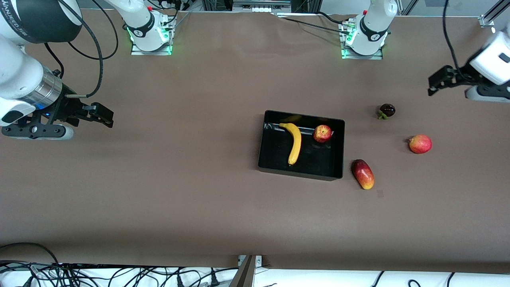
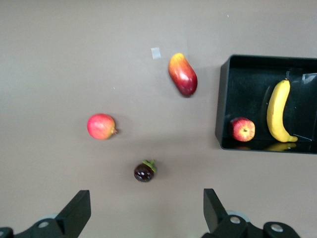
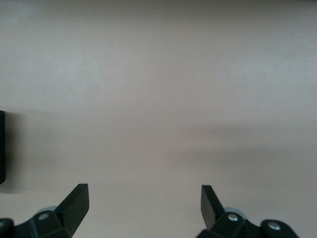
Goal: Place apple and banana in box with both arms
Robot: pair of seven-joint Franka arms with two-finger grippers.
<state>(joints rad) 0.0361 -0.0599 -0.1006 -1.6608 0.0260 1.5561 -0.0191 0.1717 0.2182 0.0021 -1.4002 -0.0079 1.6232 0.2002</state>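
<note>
White lettering runs along the black band on the right arm (image 1: pixel 28 59) at the edge of the front view, too cut off to read; no label shows on the box or the fruit.

Right gripper (image 1: pixel 104 115) hangs over bare brown table (image 1: pixel 159 191) at the right arm's end, fingers (image 3: pixel 74 203) spread wide apart, nothing between them, touching nothing. In its wrist view just the tabletop and a sliver of black box edge.

Left gripper (image 1: pixel 435 84) is up over the table at the left arm's end, fingers (image 2: pixel 77 213) also wide apart and empty.

Now the box (image 1: pixel 338 169), black and shallow, sits mid-table. Inside it: the banana (image 1: pixel 295 143), lying along the floor toward the right arm's end, and the apple (image 1: pixel 322 133), in the corner toward the left arm's end and away from the front camera. The 2 sit close, not touching.

Outside the box, 3 fruits on the table: a red-yellow mango (image 1: pixel 363 174) just beside the box's near corner, a pink-red round fruit (image 1: pixel 420 144) farther toward the left arm's end, and a small dark fruit (image 1: pixel 387 110) with a green cap, farthest of the 3 from the front camera.
</note>
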